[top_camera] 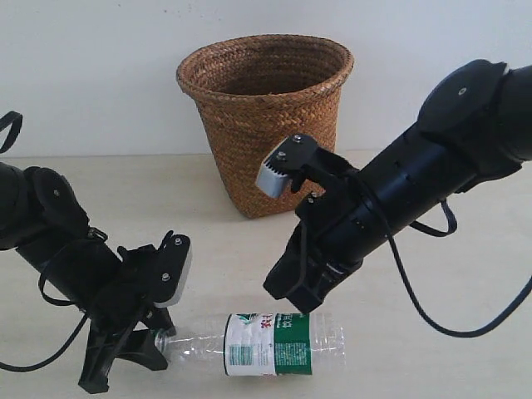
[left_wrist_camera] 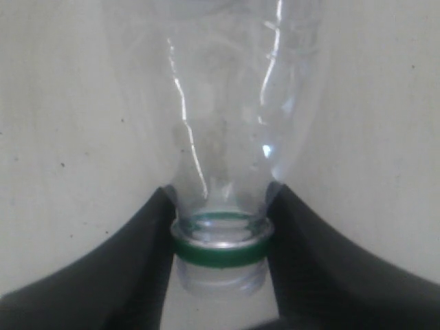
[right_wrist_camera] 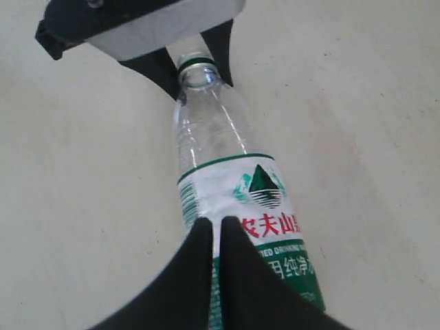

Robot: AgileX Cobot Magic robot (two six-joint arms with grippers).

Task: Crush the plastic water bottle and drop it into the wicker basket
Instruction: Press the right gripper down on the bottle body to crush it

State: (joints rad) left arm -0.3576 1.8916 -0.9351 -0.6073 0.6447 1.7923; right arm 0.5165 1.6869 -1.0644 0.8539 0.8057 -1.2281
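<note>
1. Plastic water bottle (top_camera: 266, 342) lies on its side on the table (top_camera: 465, 349), near the front edge and well apart from the wicker basket (top_camera: 274, 141). Its body looks round, so we judge it uncrushed.
2. Our left gripper (top_camera: 154, 337) clamps the open neck. Our right gripper (top_camera: 307, 295), fingers nearly together, hovers above the label and grips nothing.
3. Crushing and dropping remain.
4. Bare tabletop separates bottle and basket, and the tall rim calls for a lift.

Pale beige matte worktop (top_camera: 474, 366) carried two items. Brown woven wicker basket (top_camera: 270, 133) stood upright at the back. Clear plastic water bottle (top_camera: 266, 342) with green-and-white label lay on its side near the front, apart from the basket.
</note>
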